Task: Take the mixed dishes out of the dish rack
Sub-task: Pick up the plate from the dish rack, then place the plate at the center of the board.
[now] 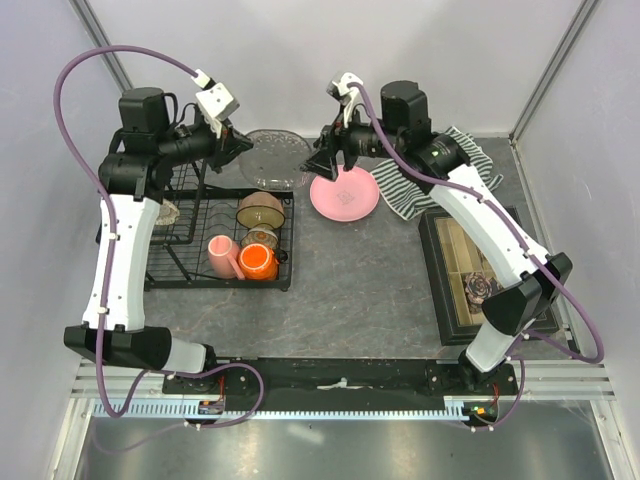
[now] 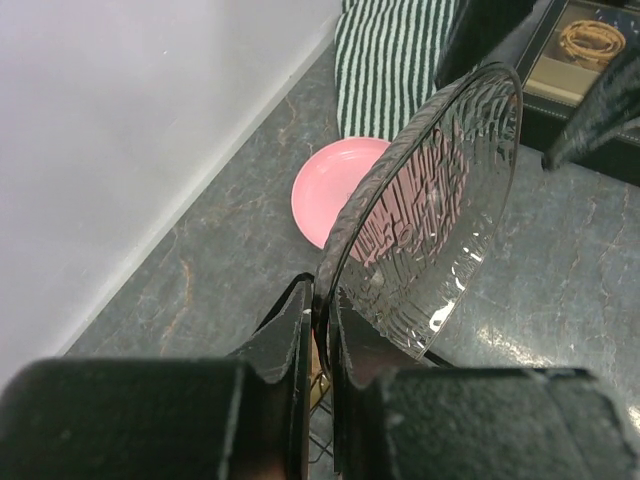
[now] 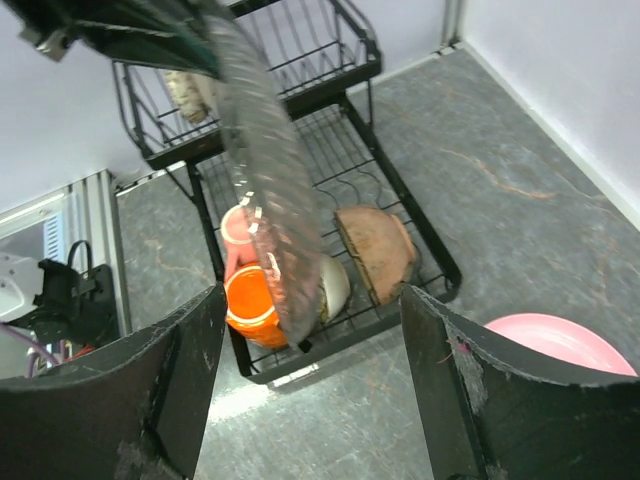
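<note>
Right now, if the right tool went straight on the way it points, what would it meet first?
Most likely the glass plate, held by the left tool, just ahead of the right tool; depth is unclear. The orange mug sits beyond.

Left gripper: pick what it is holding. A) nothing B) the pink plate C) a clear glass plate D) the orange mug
C: the left gripper is shut on the rim of the clear glass plate, while the pink plate lies on the table.
</note>
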Robot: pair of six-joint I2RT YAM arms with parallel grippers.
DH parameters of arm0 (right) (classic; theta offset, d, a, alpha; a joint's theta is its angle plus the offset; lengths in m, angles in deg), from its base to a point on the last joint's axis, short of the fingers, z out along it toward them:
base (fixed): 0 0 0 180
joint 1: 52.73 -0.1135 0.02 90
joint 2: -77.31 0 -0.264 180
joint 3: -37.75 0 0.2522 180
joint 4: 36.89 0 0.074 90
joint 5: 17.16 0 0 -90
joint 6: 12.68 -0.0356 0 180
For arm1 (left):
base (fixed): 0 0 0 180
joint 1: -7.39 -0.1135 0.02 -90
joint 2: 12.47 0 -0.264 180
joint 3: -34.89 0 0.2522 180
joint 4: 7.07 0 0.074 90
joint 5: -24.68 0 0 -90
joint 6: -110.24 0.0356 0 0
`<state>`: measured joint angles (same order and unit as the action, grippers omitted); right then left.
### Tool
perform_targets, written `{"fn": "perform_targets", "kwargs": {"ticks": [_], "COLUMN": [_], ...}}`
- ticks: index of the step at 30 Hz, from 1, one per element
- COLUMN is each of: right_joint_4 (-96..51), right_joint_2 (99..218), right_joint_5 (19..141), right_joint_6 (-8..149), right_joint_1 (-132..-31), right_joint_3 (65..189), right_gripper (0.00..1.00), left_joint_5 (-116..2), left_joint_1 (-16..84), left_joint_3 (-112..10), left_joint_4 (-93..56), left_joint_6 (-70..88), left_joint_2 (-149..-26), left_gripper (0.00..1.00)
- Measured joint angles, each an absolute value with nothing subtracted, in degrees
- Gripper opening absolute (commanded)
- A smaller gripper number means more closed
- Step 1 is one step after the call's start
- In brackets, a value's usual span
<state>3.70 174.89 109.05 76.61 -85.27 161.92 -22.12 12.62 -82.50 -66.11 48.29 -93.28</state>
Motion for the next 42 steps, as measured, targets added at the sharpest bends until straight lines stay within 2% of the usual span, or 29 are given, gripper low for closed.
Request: {"fn": "perform_targets", "kwargs": {"ticks": [3,4,6,7,9,10,15,18,19,21,22,23,25,26,28,35,42], "right_joint_4": [3.7,3.8,3.8,3.9,4.2,4.4,5.3,5.7,5.7,5.8,5.9,6.0,6.2,6.1,6.1,6.1,5.8], "right_joint_2": [174.9,175.0,175.5,175.8,176.2,176.4,177.2,177.5,177.5,177.5,177.5,177.5,177.5,177.5,177.5,180.0,192.5], "right_joint_5": [108.8,108.7,108.2,107.7,106.6,106.1,103.1,101.8,101.4,100.4,99.8,99.2,97.5,96.4,94.7,91.8,95.2], "right_joint_6": [76.7,76.7,76.9,77.1,77.7,78.1,79.8,80.5,80.6,80.9,81.2,81.4,81.9,82.2,82.8,83.4,78.7], "right_joint_1": [-87.1,-87.6,-88.5,-88.7,-88.9,-88.9,-89.0,-89.3,-89.3,-89.7,-89.8,-89.9,-89.8,-89.7,-89.6,-86.2,-74.6], "right_joint_3": [162.0,162.2,162.8,163.2,163.4,163.4,163.4,163.4,163.4,163.4,163.4,163.4,163.4,163.2,162.7,161.0,164.2], "right_gripper": [0.67,0.60,0.54,0.48,0.42,0.35,0.09,0.00,0.00,0.00,0.00,0.00,0.00,0.00,0.00,0.00,0.00], "left_joint_5": [-22.1,-22.1,-22.1,-22.2,-22.2,-22.3,-22.7,-23.4,-23.5,-23.8,-24.0,-24.4,-25.1,-25.6,-27.1,-31.9,-32.8], "left_joint_1": [13.1,13.3,13.8,14.0,14.3,14.5,15.5,15.6,15.6,15.6,15.6,15.6,15.6,15.6,15.7,15.6,15.6], "left_joint_3": [-82.5,-82.4,-82.1,-81.9,-81.3,-80.8,-78.4,-77.3,-76.8,-75.7,-75.2,-74.6,-73.4,-72.9,-72.1,-68.6,-64.6], "left_joint_4": [-65.6,-65.5,-65.3,-65.2,-65.1,-65.0,-64.9,-64.8,-64.4,-63.7,-63.5,-63.0,-61.8,-61.1,-59.6,-53.0,-49.9], "left_joint_6": [47.8,47.7,47.5,47.4,47.3,47.2,47.1,47.1,47.1,47.1,47.0,46.9,46.3,46.2,45.8,45.1,45.0], "left_joint_2": [-93.3,-93.3,-93.3,-93.3,-93.2,-93.1,-92.4,-91.8,-91.5,-90.8,-90.4,-89.9,-88.8,-88.3,-87.0,-81.4,-77.2], "left_gripper": [0.02,0.02,0.02,0.02,0.02,0.02,0.12,0.17,0.20,0.38,0.66,0.76,0.91,0.95,0.99,0.99,0.99]}}
